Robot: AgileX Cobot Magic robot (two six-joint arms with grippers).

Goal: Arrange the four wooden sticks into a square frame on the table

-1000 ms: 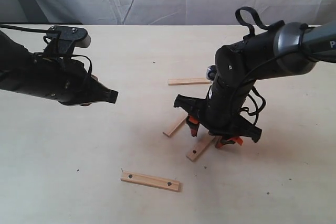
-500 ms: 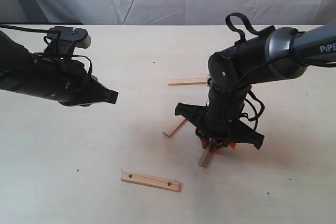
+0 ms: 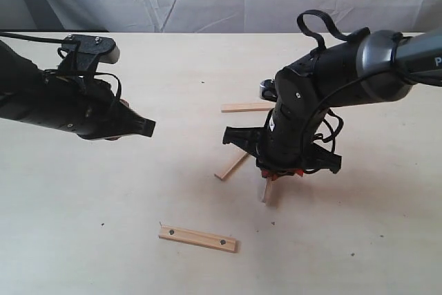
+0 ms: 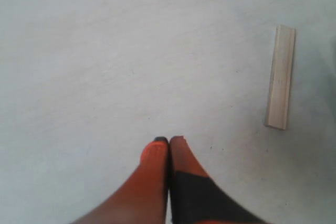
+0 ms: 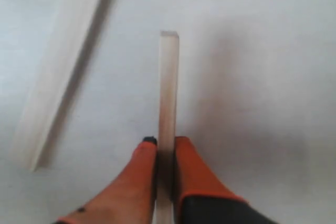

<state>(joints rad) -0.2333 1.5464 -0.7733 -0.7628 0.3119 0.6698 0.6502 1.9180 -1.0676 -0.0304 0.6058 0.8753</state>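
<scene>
End effector [image 4: 169, 144] pinched, apparently hovering; stick [image 4: 279, 77] nearby.

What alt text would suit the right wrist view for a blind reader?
Two orange fingers of the right gripper pinch a wooden stick turned on edge, with the pale table behind. A second stick lies flat beside it, not touching.

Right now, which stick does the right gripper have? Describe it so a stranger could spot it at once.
On the cream table, find the bulky black right arm at centre-right. The right gripper pinches one wooden stick; unlike the plain stick lying flat beside it, it is turned on edge.
</scene>
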